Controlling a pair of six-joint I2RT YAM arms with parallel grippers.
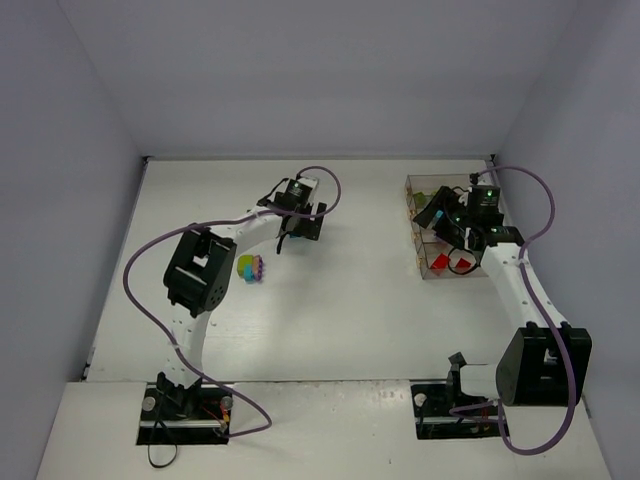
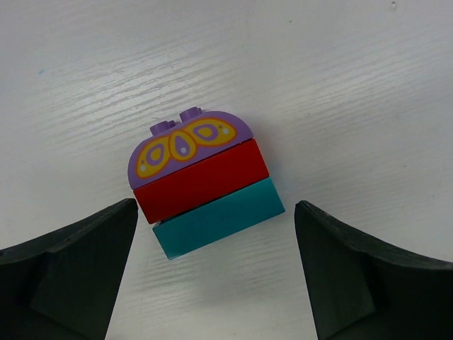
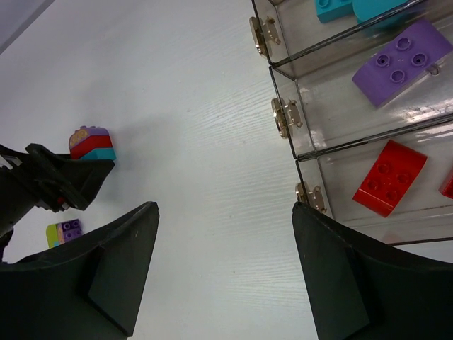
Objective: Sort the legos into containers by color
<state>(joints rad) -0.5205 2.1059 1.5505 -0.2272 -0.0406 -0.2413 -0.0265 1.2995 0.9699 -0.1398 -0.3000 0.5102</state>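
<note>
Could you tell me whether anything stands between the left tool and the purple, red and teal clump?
Nothing visible does. The left tool hangs open over the clump, which lies on the table, partly within the gap of the jaws, with no other brick in the way.

Two clumps of bricks lie on the table (image 2: 354,85). One is a stack of three (image 2: 202,180), purple, red and teal, at the middle of the left wrist view. The other is a second clump (image 3: 62,232), lime green and purple, at the lower left of the right wrist view. At that view's right are three bin compartments (image 3: 297,85) with three brass clasps (image 3: 283,117). They hold two teal pieces (image 3: 333,7), one purple brick (image 3: 402,60) and two red bricks (image 3: 389,177).
</note>
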